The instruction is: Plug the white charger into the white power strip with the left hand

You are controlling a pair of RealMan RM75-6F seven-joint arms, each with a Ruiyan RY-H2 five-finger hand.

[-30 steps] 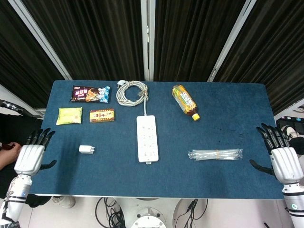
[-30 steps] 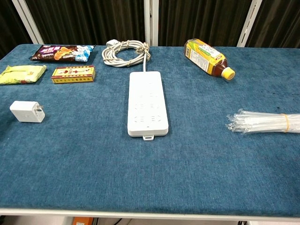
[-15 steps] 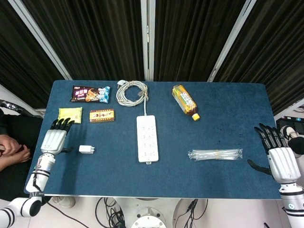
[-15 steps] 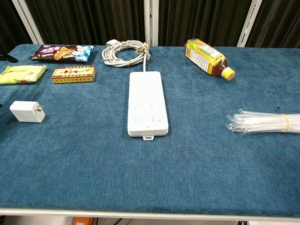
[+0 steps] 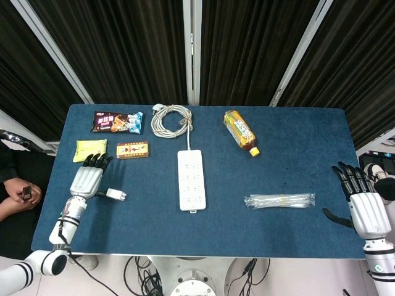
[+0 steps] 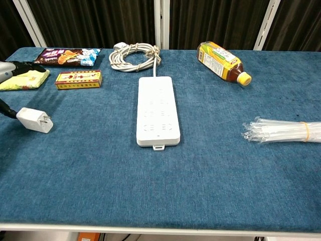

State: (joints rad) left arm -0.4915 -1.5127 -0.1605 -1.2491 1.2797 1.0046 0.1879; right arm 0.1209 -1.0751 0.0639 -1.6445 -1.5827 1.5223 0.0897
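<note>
- Left hand point(image 5: 85, 180) near the table's point(image 5: 296, 228) left edge, fingers extended toward the snacks; its thumb touches the charger's left end. Whether it grips, cannot tell.
- Charger tilted, prongs toward the strip point(image 5: 191, 179), probably for a sideways carry.
- Strip lies mid-table, sockets up, cord point(image 5: 171, 118) coiled behind.
- Bare cloth between charger and strip; snacks point(image 5: 133, 150) sit behind that lane.
- Right hand point(image 5: 368, 208) open, holding nothing, off the right edge.

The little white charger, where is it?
The charger lies on the table's left side, beside the left hand, left of the power strip.
</note>
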